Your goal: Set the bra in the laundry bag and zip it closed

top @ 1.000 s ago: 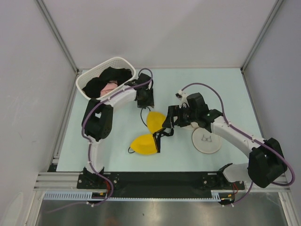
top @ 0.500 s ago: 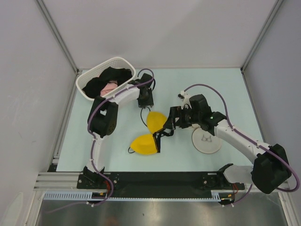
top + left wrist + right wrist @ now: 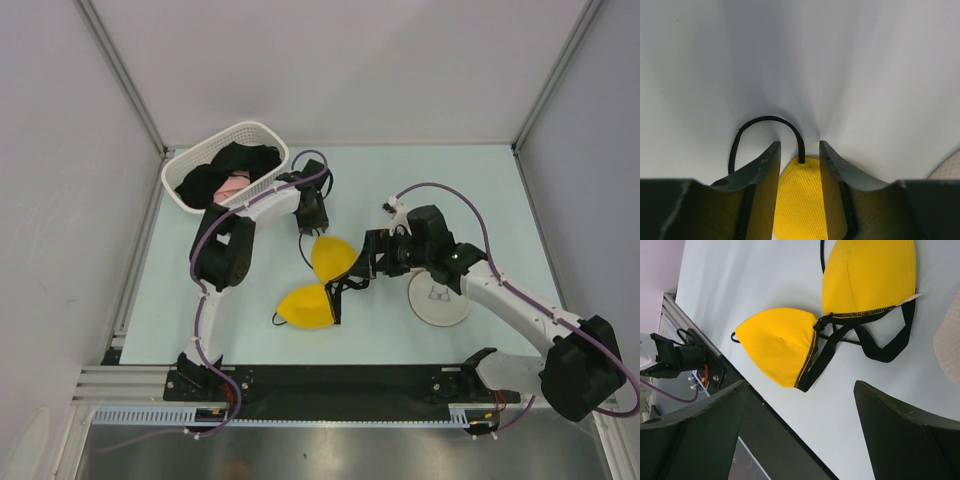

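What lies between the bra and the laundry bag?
The open right gripper hangs between bra and laundry bag, near the bra's straps; the top view shows it.

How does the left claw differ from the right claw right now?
The left claw has its jaws set narrow, straddling the tip of one yellow cup of the bra; the right claw stands wide open, holding nothing. The left claw sits low at the fabric; the right claw hovers above it. Both are aimed at the bra.
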Available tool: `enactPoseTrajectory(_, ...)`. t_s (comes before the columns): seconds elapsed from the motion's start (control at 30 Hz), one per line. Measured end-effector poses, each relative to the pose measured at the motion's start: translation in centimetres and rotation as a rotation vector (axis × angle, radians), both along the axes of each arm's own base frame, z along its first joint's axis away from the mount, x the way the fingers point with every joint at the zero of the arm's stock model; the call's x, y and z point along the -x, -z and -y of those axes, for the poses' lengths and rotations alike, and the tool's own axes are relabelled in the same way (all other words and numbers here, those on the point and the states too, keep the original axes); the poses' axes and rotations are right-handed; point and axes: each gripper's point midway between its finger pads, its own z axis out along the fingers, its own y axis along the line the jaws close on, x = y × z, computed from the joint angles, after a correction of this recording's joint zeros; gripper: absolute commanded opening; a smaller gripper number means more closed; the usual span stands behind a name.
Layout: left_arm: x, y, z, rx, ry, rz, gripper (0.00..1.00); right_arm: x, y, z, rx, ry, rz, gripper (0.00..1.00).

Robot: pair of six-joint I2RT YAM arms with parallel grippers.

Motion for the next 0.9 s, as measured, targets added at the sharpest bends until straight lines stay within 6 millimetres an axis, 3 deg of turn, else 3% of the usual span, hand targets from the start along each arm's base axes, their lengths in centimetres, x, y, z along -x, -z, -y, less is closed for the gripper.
enactPoseTrajectory(0.2,0.0,0.0,0.1,0.011,-0.025,-0.006,0.31,0.3,-0.1,0.0,-0.012,0.001,0.0,0.93)
enactPoseTrajectory(0.37,0.1,0.2,0.3,0.018,-0.03,-0.013,0.0,0.5,0.2,0.1,-0.01,0.001,-0.005,0.93)
enactPoseTrajectory(0.67,0.8,-0.4,-0.1,0.024,0.033,0.017,0.0,0.6,0.6,-1.3,-0.057,-0.073,-0.011,0.98)
enactPoseTrajectory(0.73,1.6,-1.3,-0.3,0.034,0.065,0.029,0.0,0.4,1.3,-1.7,-0.051,-0.1,-0.018,1.0)
enactPoseTrajectory(0.9,3.7,-6.0,-0.1,0.134,0.164,0.137,0.0,-0.9,2.1,-2.9,-0.036,-0.162,-0.004,1.0)
